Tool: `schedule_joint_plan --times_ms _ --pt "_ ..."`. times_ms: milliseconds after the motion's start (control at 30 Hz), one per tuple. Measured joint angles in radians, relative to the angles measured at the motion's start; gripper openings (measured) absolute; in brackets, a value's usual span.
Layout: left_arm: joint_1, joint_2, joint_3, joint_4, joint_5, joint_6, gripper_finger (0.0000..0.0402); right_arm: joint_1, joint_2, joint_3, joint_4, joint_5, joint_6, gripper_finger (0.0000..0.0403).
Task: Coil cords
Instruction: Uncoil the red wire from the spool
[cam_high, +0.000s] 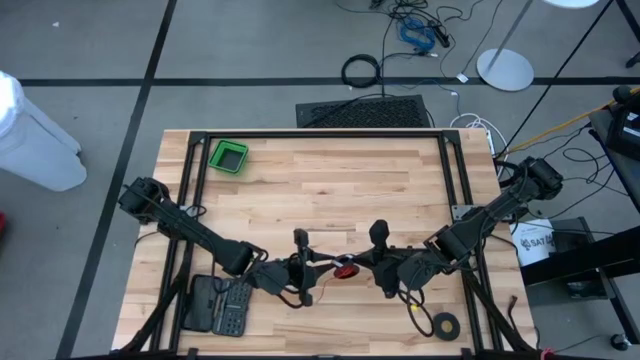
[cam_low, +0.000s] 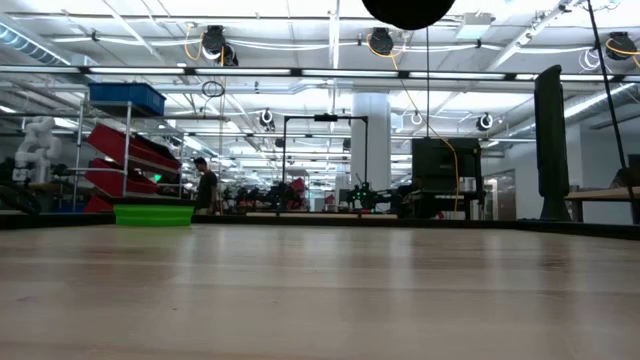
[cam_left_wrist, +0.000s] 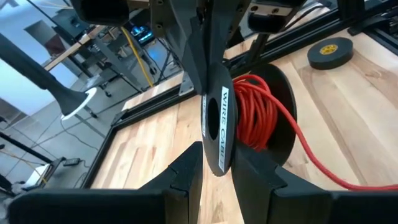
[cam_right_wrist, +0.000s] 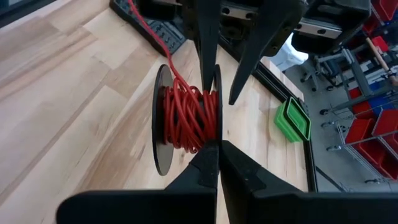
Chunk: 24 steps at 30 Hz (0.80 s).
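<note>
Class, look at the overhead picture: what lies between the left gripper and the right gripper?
A black spool wound with red cord sits between the left gripper and right gripper. The high view shows it, and both wrist views confirm it.

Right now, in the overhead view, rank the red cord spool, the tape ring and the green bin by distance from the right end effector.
1. red cord spool: at the right end effector, mid-table.
2. tape ring: toward the view's lower right.
3. green bin: upper left corner.
</note>
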Motion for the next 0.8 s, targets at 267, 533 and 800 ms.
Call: schedule_joint_plan --times_ms 267,533,800 --pt "0.000 0.000 0.000 0.008 -0.018 0.000 0.0088 0.000 0.000 0.000 0.000 -0.001 0.000 0.0000" --pt "0.000 0.000 0.000 0.008 -0.021 0.001 0.0049 0.000 0.000 0.000 0.000 0.000 0.000 0.0000" --pt "0.000 0.000 0.000 0.006 -0.042 0.002 0.0010 0.000 0.000 0.000 -0.001 0.003 0.000 0.0000"
